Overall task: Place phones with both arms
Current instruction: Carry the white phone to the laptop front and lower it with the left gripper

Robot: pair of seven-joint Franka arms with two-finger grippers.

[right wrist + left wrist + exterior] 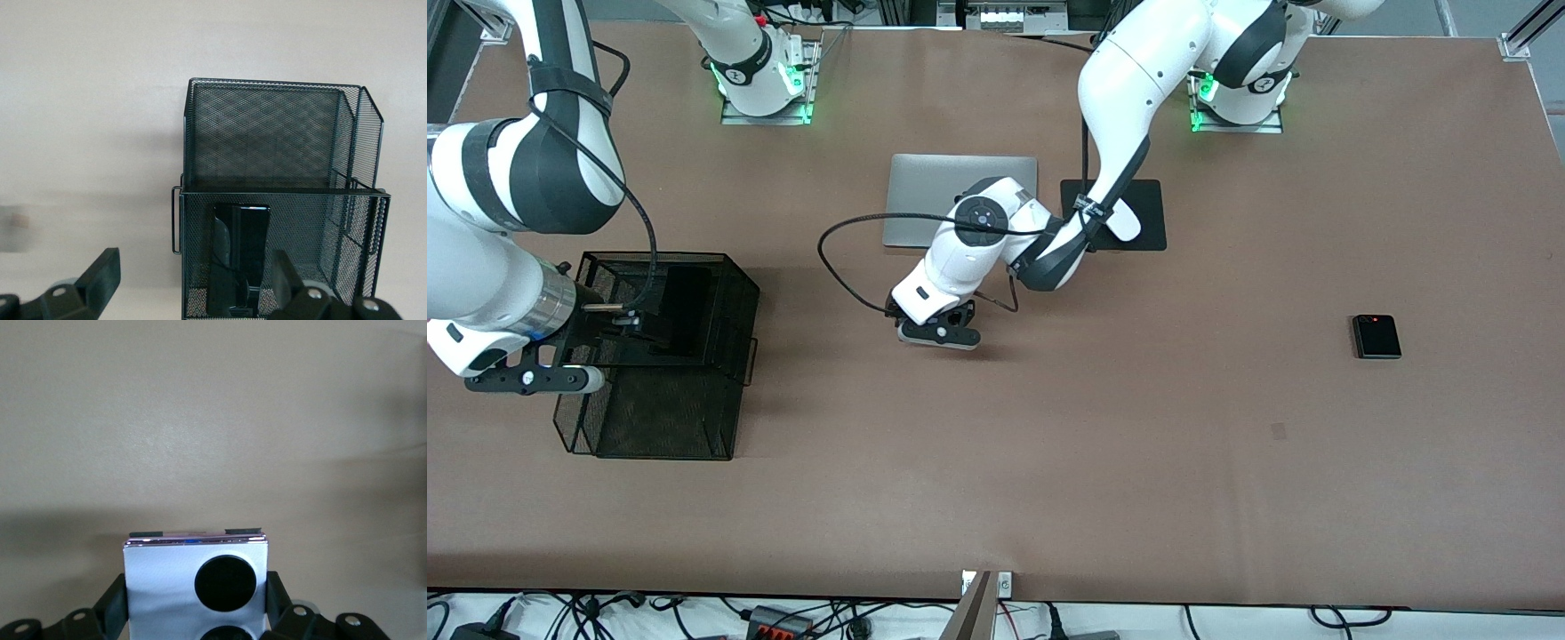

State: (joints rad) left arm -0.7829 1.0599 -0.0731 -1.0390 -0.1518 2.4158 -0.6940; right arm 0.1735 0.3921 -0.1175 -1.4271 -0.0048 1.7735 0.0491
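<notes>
My left gripper (197,597) is shut on the squarish lilac-white phone (167,580) with two black circles, its fingers (115,600) pressing on the phone's two sides. In the front view this gripper (925,318) hangs over the middle of the table, and its hand hides the phone. My right gripper (193,283) is open over the black mesh basket (280,133), nothing between its fingers (100,277). The long black phone (240,260) lies flat inside that basket (738,284). The squarish black phone (1376,336) lies flat on the table toward the left arm's end.
A silver laptop (925,191) lies shut near the robots' bases. Beside it is a black pad (1152,218) with a white mouse (1127,224), partly covered by the left arm. The basket stands at the right arm's end of the brown table (1138,462).
</notes>
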